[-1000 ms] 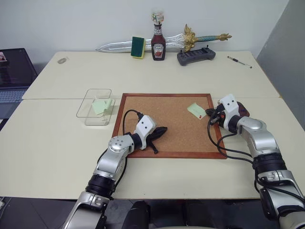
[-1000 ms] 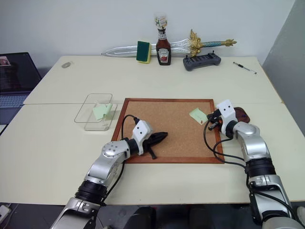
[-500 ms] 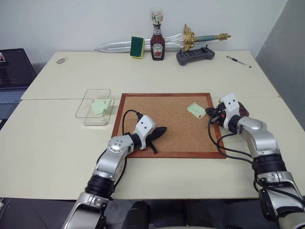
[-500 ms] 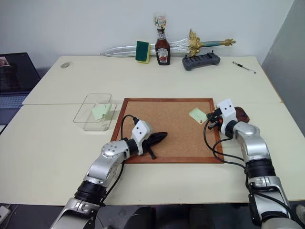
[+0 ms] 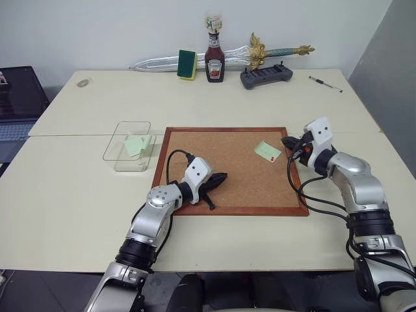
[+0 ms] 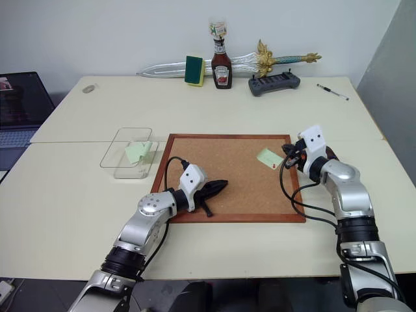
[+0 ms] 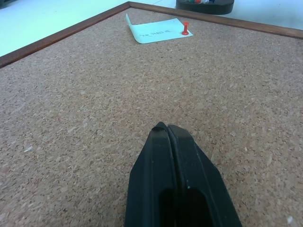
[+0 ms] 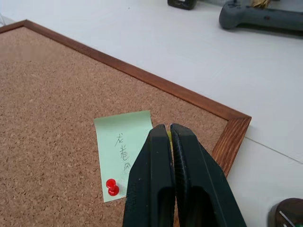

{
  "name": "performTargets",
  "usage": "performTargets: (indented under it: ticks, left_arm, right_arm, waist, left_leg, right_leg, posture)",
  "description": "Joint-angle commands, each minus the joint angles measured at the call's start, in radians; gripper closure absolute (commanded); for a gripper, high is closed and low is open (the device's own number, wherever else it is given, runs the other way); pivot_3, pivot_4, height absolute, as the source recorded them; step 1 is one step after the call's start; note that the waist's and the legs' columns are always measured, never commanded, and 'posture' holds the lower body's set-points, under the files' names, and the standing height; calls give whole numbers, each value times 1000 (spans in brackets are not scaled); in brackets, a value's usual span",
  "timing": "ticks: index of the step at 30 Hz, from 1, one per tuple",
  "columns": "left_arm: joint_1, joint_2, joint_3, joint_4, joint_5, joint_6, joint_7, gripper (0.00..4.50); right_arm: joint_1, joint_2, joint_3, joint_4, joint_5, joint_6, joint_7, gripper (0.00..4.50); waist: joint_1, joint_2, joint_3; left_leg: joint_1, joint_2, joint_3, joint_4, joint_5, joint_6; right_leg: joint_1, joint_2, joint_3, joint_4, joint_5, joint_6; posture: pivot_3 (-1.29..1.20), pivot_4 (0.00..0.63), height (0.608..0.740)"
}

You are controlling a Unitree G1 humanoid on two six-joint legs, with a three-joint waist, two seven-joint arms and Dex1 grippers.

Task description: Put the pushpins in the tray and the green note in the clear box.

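the right pincer (image 8: 168, 130) has its two black fingers pressed together with a yellow pushpin between them, and it hangs above the right-hand corner of the corkboard (image 5: 227, 169), over the edge of a green note (image 8: 123, 151) with handwriting on it. a red pushpin (image 8: 112, 187) stands in that note's corner, pinning it to the cork (the dark-headed pin i cannot make out anywhere). just off the board's right frame sits the dark reddish tray (image 8: 289, 213), partly behind the right wrist in the head views.

the left pincer (image 7: 166, 130) is closed tight on nothing, lying low over the cork near the board's lower left part, pointing across toward the pinned note.

out to the left of the board, on the worktop (image 5: 84, 195), is the clear box (image 5: 127, 145) with another pale green note (image 5: 138, 144) inside it. along the far edge lie a toy sword (image 5: 162, 62), a green sponge (image 5: 188, 64), a ketchup bottle (image 5: 215, 60), a dark grey rack (image 5: 266, 76) and a pen (image 5: 325, 84).
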Motion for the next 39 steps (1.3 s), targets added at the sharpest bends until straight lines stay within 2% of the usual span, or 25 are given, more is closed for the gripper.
performTargets:
  ticks: [1,10,25,39]
  left_arm:
    - [32,8,-23,26,15,27,-9,4500]
    - [9,-4,-32,54,16,22,-17,4500]
    - [-9,-7,-34,76,19,14,-29,4500]
    - [3,1,-31,58,19,19,-26,4500]
  right_arm:
    - [13,-45,-111,-4,39,36,-44,4455]
    - [26,-81,-221,108,44,30,-139,4455]
    - [15,-79,-195,181,27,21,-161,4455]
    - [-6,-78,-203,161,53,3,-154,1685]
  waist:
    - [2,0,0]
    - [0,0,0]
    - [4,3,-2]
    - [4,3,-2]
  left_leg:
    - [0,0,0,0,0,0]
    - [0,0,1,-1,0,0]
    - [1,0,1,-1,0,0]
    - [1,0,1,-1,0,0]
  right_leg:
    - [0,0,0,0,0,0]
    - [0,0,1,0,0,0]
    - [1,0,1,0,0,0]
    - [1,0,1,0,0,0]
  posture:
    - [0,150,740]
    - [0,150,740]
    - [0,150,740]
    - [0,150,740]
